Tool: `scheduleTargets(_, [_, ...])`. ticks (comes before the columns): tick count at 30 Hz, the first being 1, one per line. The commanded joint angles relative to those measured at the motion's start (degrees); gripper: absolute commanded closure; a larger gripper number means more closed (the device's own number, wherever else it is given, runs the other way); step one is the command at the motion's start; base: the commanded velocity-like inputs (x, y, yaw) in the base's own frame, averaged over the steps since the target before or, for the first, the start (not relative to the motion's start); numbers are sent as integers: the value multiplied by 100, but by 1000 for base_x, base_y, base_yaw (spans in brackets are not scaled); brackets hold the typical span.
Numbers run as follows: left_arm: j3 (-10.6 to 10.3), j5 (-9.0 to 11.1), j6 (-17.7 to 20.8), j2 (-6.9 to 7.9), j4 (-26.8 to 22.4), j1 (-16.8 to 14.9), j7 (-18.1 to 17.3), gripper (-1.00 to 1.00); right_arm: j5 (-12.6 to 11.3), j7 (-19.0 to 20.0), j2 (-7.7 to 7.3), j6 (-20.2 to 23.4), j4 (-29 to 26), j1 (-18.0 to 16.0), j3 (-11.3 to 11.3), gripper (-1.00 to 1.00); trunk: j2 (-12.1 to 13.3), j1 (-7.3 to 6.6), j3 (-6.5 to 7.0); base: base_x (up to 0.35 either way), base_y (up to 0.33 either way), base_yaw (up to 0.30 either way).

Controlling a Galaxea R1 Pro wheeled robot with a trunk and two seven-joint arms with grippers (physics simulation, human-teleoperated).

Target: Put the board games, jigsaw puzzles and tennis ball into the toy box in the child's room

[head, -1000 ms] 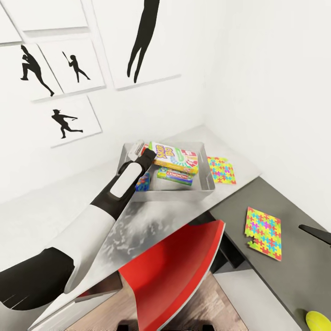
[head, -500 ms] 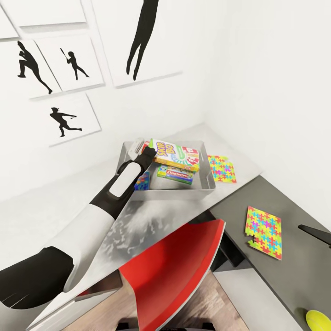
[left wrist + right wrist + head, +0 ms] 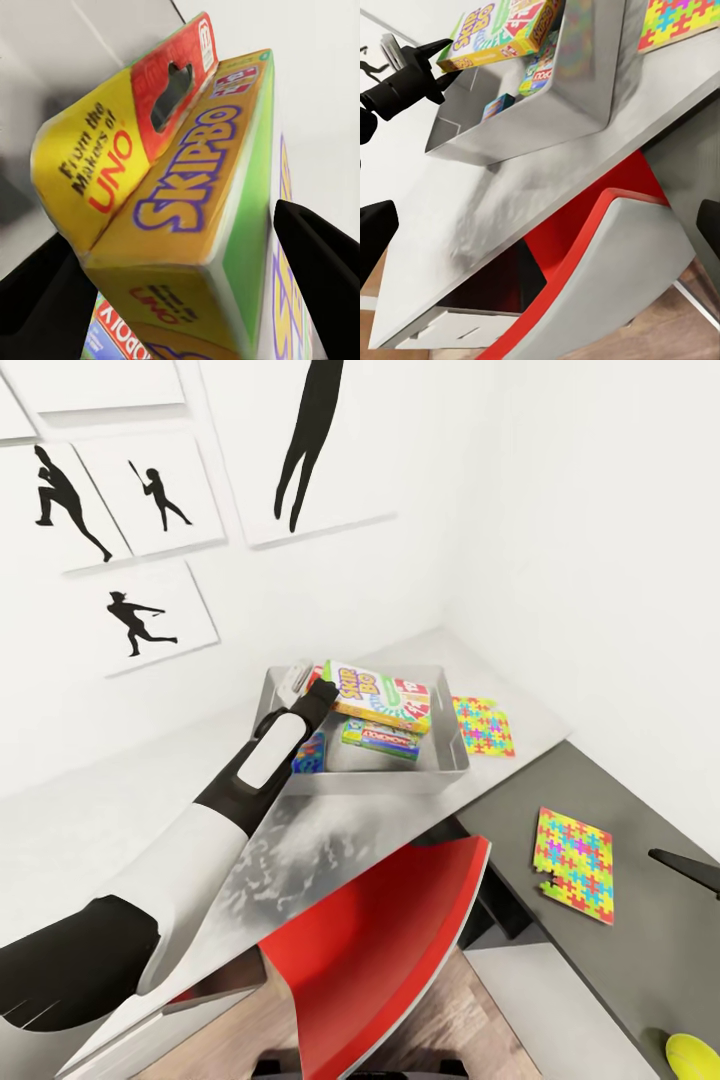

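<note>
Skip-Bo box (image 3: 380, 698) — glossy cardboard, clamped by left jaws over toy box (image 3: 445, 765).

Corner of a white-walled room, evenly lit, no hard shadows.

Two plain white walls (image 3: 560, 510) meet behind the desk. The left one carries white panels with black baseball-player silhouettes (image 3: 135, 622), batting and pitching, plus a larger figure (image 3: 310, 440) cut off at the top. Pale grey desk top (image 3: 300, 850) runs into the corner; a lower dark grey side table (image 3: 620, 810) joins its right edge. Red chair back (image 3: 390, 950) tucked under the near edge. Wood-plank floor (image 3: 480, 1020) below.
</note>
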Motion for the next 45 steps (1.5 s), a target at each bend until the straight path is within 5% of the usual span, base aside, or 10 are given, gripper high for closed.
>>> scheduleTargets(1, [-2,-36,9,4,-5,-6,33,100,5,19,-2,24,0,-4,-2,-100,-10,3,-15,0,0,0])
scheduleTargets(22, [10,-375,-16,7,303,-233,78,100,5,28,3,23,0,1,-16,-100,-10,3,-181,0,0,0])
scheduleTargets(45, [12,-423,-1,6,320,-266,29,100,5,29,7,6,0,5,-16,-100,-10,3,-271,0,0,0])
